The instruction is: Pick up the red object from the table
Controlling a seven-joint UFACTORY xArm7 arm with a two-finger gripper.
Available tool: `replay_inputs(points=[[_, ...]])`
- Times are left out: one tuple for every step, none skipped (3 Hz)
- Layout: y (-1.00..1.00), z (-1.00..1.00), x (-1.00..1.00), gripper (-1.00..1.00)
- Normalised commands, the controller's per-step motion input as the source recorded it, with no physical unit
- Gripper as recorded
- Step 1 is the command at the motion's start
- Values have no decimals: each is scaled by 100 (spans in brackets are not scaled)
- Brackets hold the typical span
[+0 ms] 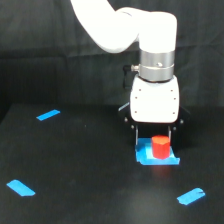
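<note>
The red object [160, 147] is a short red-orange cylinder standing upright on a flat blue square patch [150, 159] on the black table [75, 160], right of centre in the exterior view. My gripper [154, 141] hangs straight down from the white arm [155, 97] directly over it. Its two thin dark fingers [136, 136] stand apart on either side of the cylinder, wider than it, and I see no contact. The gripper is open. The white gripper body hides the area just behind the cylinder.
Three blue tape strips lie on the table: one at the back left [48, 114], one at the front left [20, 188], one at the front right [191, 196]. A black curtain hangs behind the table.
</note>
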Motion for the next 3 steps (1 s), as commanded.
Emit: replay_inputs(points=[[-6, 19, -7, -96], [-4, 23, -6, -97], [-1, 25, -2, -98]])
